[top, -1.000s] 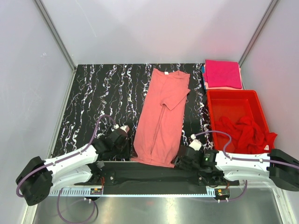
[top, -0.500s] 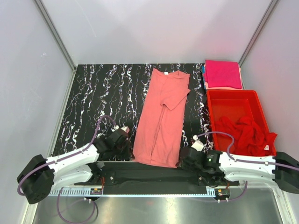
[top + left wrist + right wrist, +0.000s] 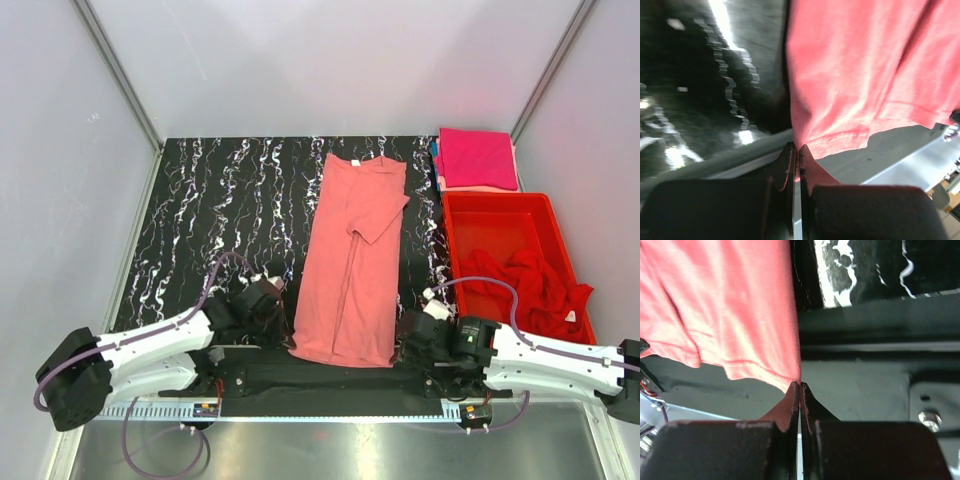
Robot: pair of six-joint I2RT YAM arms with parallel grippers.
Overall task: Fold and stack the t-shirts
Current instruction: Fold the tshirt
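Note:
A salmon-pink t-shirt (image 3: pixel 350 270) lies lengthwise on the black marbled table (image 3: pixel 215 215), its sides folded in and its hem at the near edge. My left gripper (image 3: pixel 284 332) is shut on the hem's left corner, and the left wrist view shows the cloth (image 3: pixel 855 75) pinched between the tips (image 3: pixel 797 150). My right gripper (image 3: pixel 400 348) is shut on the hem's right corner, the fabric (image 3: pixel 730 305) caught at the tips (image 3: pixel 799 386). A folded magenta t-shirt (image 3: pixel 478 158) rests at the back right. A crumpled red t-shirt (image 3: pixel 525 285) lies in the bin.
The rigid red plastic bin (image 3: pixel 497 200) stands along the right side of the table, just in front of the magenta stack. A black rail and metal strip (image 3: pixel 330 375) run along the near edge under both grippers. Grey walls enclose the table.
Both grippers have shut on the hem corners. The hem has shifted nearer and a little to the right, so the shirt lies straighter. The right arm has moved rightward.

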